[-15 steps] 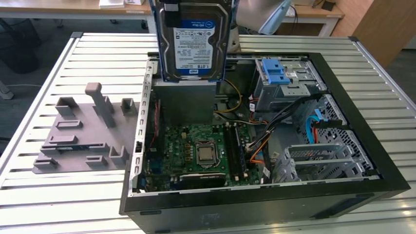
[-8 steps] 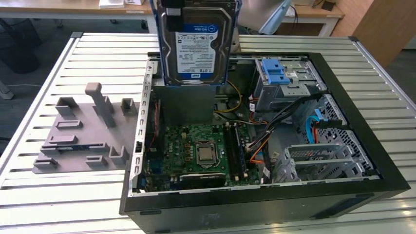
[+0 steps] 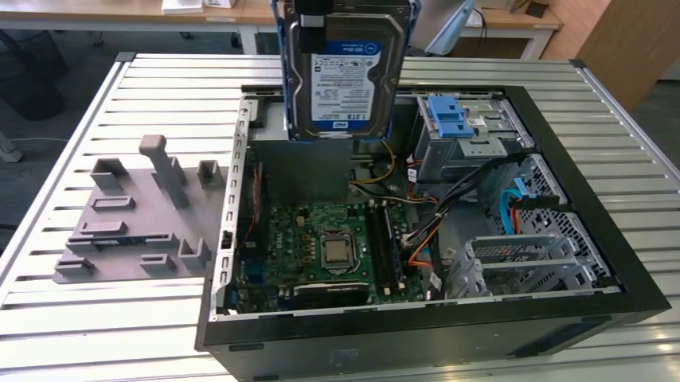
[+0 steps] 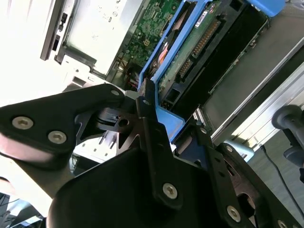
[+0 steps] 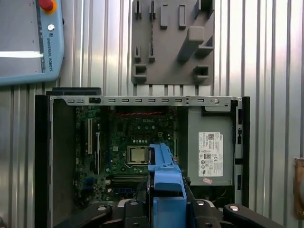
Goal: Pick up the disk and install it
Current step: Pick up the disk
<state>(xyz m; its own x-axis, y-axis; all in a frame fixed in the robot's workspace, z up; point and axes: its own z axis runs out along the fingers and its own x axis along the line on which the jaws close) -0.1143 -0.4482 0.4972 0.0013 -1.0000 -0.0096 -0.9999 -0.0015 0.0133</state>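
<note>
The gripper (image 4: 170, 116) pinches the disk (image 3: 345, 72) across its thickness, one finger (image 4: 148, 124) on each face, so the disk hangs straight down from the jaws, clear of the table (image 3: 159, 79). The disk's long axis stands upright and its labelled face is turned toward the exterior camera. It is above the open computer case (image 3: 595, 306), over the case's far part, in front of the grey metal box (image 3: 302, 171). The metal cage with the blue latch (image 3: 455, 119) sits inside the case, just beside the disk on the exterior view's right and lower. The wrist points down into the case, with the motherboard (image 5: 128, 142) below it.
</note>
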